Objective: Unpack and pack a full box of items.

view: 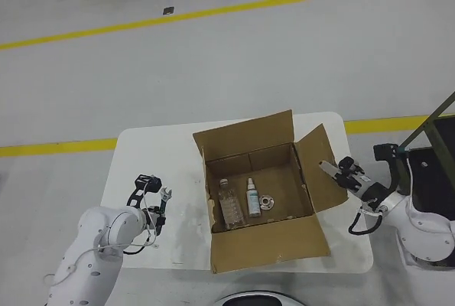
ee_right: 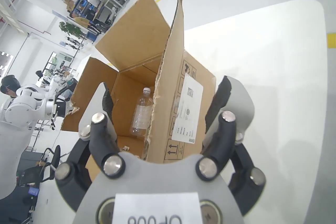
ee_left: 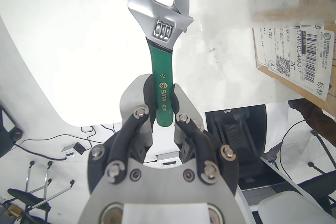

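Note:
An open cardboard box [view: 265, 245] stands in the middle of the white table [view: 147, 161]. Inside lie a clear plastic bottle [view: 230, 208], a white spray bottle [view: 254, 199] and a small round metal part [view: 267, 203]. My left gripper [ee_left: 160, 99] is shut on the green handle of an adjustable wrench [ee_left: 161, 25], held above the table left of the box; the wrench [view: 166, 199] points out past the fingertips. My right gripper [ee_right: 165, 99] stands open at the box's right flap [ee_right: 168, 72], one finger on each side of it. The bottle [ee_right: 141, 114] shows past the flap.
The table's left part [view: 158, 168] and far right corner [view: 334, 130] are bare. A dark rack [view: 449, 153] stands off the table's right edge. The box flaps [view: 246, 134] stand up at the back and right.

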Controlling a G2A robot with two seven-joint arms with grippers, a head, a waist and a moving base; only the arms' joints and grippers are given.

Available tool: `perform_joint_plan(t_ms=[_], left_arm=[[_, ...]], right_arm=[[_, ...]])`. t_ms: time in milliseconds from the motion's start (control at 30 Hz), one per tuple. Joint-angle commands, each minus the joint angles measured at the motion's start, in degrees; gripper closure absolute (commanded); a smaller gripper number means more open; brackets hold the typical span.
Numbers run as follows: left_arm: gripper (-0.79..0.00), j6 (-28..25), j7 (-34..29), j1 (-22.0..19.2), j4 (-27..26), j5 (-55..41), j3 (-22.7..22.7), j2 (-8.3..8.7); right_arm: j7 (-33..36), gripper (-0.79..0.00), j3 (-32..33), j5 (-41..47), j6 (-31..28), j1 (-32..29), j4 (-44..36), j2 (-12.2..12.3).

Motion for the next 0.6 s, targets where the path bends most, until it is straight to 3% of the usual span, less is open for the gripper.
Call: perform_joint_plan(t_ms=[0, 67, 333, 567], left_arm=[[0.000, 0.00, 0.00, 0.00, 0.00, 0.00, 0.00, 0.00], [0.000, 0.00, 0.00, 0.00, 0.00, 0.00, 0.00, 0.00], [0.000, 0.00, 0.00, 0.00, 0.00, 0.00, 0.00, 0.00], [0.000, 0.00, 0.00, 0.00, 0.00, 0.00, 0.00, 0.00]], right_arm=[[0.96, -0.123, -0.96, 0.50, 1.34, 0.27, 0.58, -0.01], [1.56, 0.000, -1.84, 1.17, 2.88, 0.53, 0.97, -0.05], [2.92, 0.000, -2.92, 7.28, 10.11, 0.30, 0.65, -0.26], [-1.26, 0.000, -5.71, 16.13, 15.23, -2.01, -2.17, -1.09]])
